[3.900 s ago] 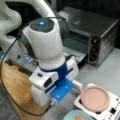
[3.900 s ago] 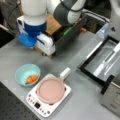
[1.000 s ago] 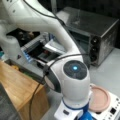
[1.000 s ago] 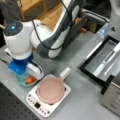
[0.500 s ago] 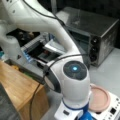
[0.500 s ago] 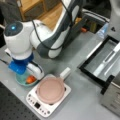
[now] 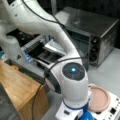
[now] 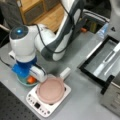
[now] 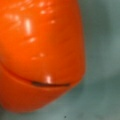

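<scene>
In the teal bowl (image 8: 22, 81) left of the hotplate (image 8: 47, 103), our pincer (image 8: 28, 77) sits low over the orange piece (image 9: 40, 52); grip unclear to us, the piece not lifted yet.

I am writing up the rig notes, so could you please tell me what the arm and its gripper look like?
The arm is glossy white with rounded segments and dark grey bands at the joints. A round dark cap with a small blue light tops the wrist. A thin black cable loops along the arm. The gripper sits in a bright blue housing with a white block beside it.
</scene>
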Controlling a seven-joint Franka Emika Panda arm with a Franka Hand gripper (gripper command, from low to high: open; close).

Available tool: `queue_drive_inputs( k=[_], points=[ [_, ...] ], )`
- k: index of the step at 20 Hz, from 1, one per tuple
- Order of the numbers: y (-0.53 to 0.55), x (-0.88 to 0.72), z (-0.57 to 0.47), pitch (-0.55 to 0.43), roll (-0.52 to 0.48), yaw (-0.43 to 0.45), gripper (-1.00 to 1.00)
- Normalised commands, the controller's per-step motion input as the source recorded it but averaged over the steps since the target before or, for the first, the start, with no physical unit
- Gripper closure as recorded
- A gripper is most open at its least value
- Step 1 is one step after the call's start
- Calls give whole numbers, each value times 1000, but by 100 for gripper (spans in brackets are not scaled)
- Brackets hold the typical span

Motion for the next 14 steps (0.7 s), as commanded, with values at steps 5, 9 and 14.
queue_drive_inputs(
  k=[5, 9, 14],
  points=[
    [-79, -220, -220, -158, 271, 55, -100],
    [-107, -226, -293, -165, 226, 25, -100],
    [-66, -223, -364, -155, 184, -16, 100]
  ],
)
